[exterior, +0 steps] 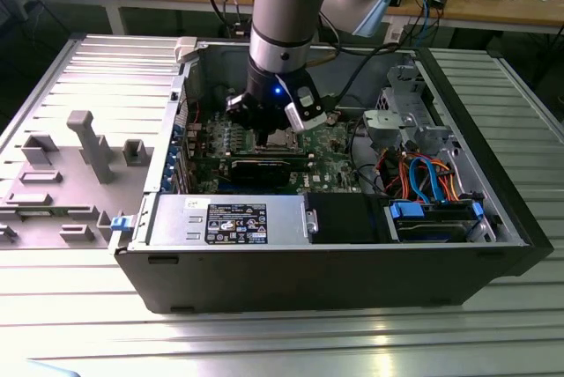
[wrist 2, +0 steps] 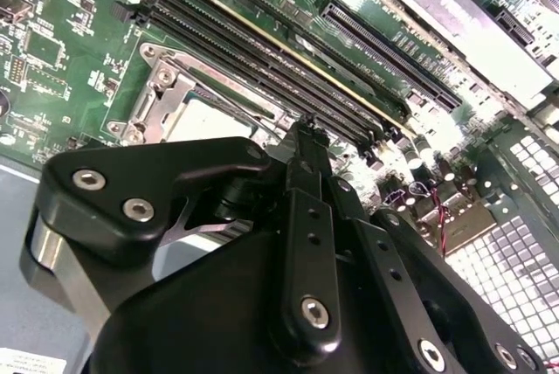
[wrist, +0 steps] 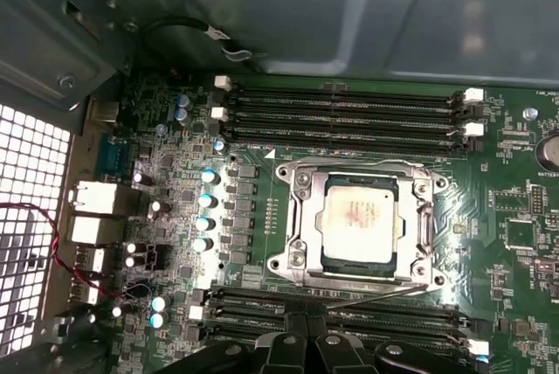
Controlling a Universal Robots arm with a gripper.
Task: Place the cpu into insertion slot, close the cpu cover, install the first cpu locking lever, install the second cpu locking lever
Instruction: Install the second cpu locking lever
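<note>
Exterior view: we log the arm plunged vertically into the open computer case (exterior: 493, 210), gripper (exterior: 275, 130) over the insertion slot (exterior: 280, 138).

Second wrist view: gripper (wrist 2: 306, 134) fingers pressed together, holding nothing.

First wrist view: cpu (wrist: 362, 220) seated in the slot, cpu cover (wrist: 297, 217) down around it; gripper at its 6 o'clock.

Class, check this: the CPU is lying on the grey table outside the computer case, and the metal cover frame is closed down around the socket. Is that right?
Not quite. The cpu is not out on the table; the first wrist view shows it seated in the insertion slot on the green board inside the case. The rest holds: the cpu cover lies closed around it.
</note>
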